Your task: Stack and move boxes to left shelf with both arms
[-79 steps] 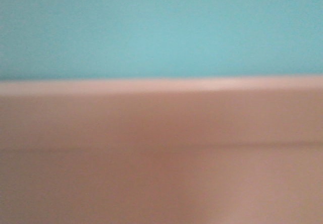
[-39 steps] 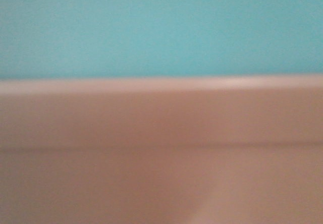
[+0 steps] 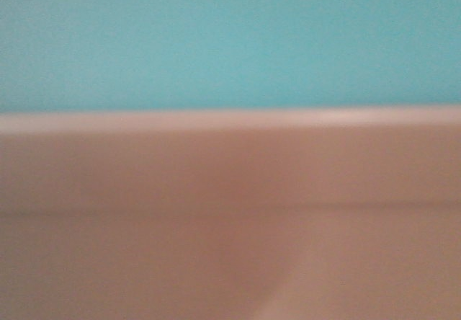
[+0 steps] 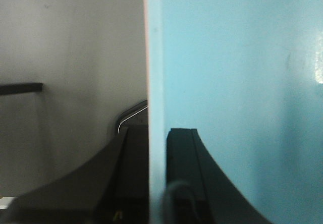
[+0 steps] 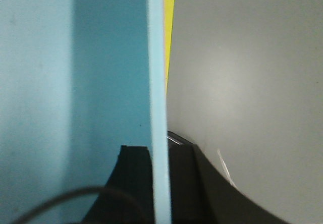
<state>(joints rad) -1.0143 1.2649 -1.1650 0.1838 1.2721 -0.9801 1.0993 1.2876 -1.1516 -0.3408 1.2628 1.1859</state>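
The front view is filled by two blurred bands of colour, very close to the camera. The upper band is the smooth sky-blue wall of the blue bin point(image 3: 230, 39). The lower band is the salmon wall of the pink bin point(image 3: 230, 183), whose pale rounded rim runs level across the frame where the colours meet. The blue bin is seen rising out of the pink bin.

In the left wrist view, a blue wall is seen edge-on, with a thin pink line along its outer side. The left end effector point(image 4: 155, 151) is closed on this wall, one black finger on each side. In the right wrist view, the opposite blue wall is gripped the same way by the right end effector point(image 5: 159, 156). A yellow strip point(image 5: 170, 12) is seen beside that wall's top. Plain grey lies behind both. What the bins rest on cannot be told.
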